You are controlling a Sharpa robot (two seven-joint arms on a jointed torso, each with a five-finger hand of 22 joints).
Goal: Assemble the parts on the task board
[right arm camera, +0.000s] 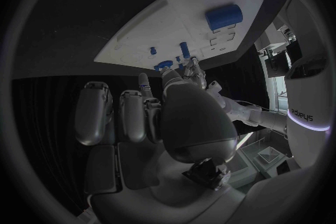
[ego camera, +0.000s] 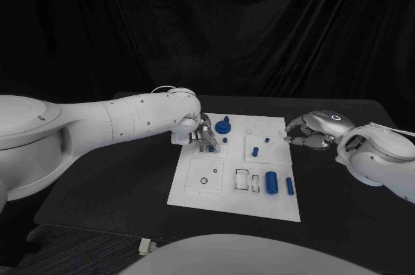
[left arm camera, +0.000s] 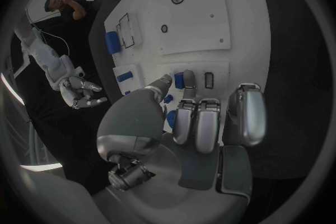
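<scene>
Black table (ego camera: 104, 185), dark curtain behind; left robot hand (left arm camera: 183, 123) opens over blue part (left arm camera: 180, 79); right robot hand (ego camera: 304, 133) clenched, nothing held.

Blue parts (ego camera: 271, 183) lie and stand on the white task board (ego camera: 259, 204).

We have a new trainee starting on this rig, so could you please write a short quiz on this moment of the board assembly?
1. True or false: the right hand is over the middle of the task board.
2. Which hand opens over a small blue part at the board? A left hand; B right hand.
3. Fill in: the large blue cylinder lies near the board's ___ edge, as the robot sees it.

Key: 1 false, it is beside the board's right edge; 2 A; 3 right.
</scene>
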